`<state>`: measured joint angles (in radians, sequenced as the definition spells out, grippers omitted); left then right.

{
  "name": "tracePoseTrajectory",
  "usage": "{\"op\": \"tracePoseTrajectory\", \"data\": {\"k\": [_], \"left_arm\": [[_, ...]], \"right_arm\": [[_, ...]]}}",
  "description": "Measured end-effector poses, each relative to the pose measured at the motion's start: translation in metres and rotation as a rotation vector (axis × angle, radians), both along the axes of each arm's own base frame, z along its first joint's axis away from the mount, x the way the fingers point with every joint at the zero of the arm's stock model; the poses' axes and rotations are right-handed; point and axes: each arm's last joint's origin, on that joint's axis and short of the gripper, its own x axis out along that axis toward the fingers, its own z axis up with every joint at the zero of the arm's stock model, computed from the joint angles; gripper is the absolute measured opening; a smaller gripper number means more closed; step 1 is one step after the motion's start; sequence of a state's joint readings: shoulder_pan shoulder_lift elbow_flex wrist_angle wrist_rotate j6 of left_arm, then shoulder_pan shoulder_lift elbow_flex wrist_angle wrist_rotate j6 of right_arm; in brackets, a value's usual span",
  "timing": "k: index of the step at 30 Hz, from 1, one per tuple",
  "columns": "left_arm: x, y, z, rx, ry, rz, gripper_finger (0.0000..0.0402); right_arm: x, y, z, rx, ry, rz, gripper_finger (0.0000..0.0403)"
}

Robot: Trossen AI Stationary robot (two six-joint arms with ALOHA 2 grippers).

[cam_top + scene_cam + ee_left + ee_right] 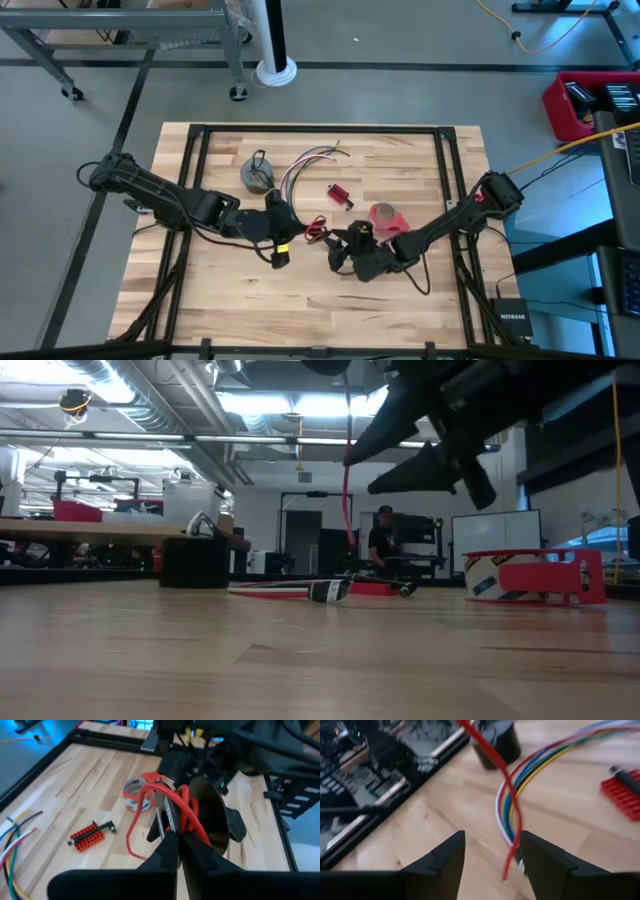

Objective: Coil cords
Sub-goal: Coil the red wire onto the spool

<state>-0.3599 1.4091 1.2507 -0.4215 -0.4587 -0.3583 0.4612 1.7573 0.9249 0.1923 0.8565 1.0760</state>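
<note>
While both arms reach inward well above the wooden tabletop, the two grippers meet near its middle. L arm comes in from the left edge, elbow bent, forearm running toward centre; left gripper sits just left of centre w/ jaws pressed together, pinching a loop of red cord, part of the small black-and-red coil. In the left wrist view the red strand curls up out of the closed tips and one loose end hangs down above the wood.

R arm comes from the right edge, angled down and inward; right gripper is just right of the left one, jaws half open, nothing between the pads. In the right wrist view the red strand hangs near the open gap, closer to one finger; can't tell if it touches.

Long bundle of red, green, white and grey wires lies fanned out on the far side of centre, uncoiled. Grey cylinder w/ black loop rests just left of that bundle. Small red rectangular block lies between bundle and grippers. Red tape roll sits by the R forearm.

Low view: a person stands in the room well behind the tabletop.
</note>
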Motion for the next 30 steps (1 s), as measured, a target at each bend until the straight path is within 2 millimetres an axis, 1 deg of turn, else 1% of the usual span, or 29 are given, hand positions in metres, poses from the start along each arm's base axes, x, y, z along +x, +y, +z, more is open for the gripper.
{"op": "tracePoseTrajectory", "data": {"k": [5, 12, 17, 27, 30], "left_arm": [[0.001, 0.0, 0.004, 0.003, -0.031, -0.008, 0.0], [0.002, -0.001, 0.007, -0.002, -0.068, -0.017, 0.0], [0.0, -0.001, 0.009, -0.008, -0.074, -0.017, 0.0], [-0.001, -0.004, 0.01, -0.017, -0.084, -0.025, 0.0], [0.0, -0.005, 0.013, -0.026, -0.116, -0.028, 0.0]], "right_arm": [[-0.001, 0.004, -0.007, -0.061, -0.007, -0.058, 0.0177], [0.006, 0.0, -0.023, -0.097, -0.016, -0.12, 0.0172], [0.006, 0.0, -0.023, -0.119, -0.039, -0.159, 0.0172], [0.006, 0.0, -0.022, -0.119, -0.046, -0.161, 0.0172], [0.007, 0.0, -0.022, -0.118, -0.048, -0.162, 0.0172]]}}
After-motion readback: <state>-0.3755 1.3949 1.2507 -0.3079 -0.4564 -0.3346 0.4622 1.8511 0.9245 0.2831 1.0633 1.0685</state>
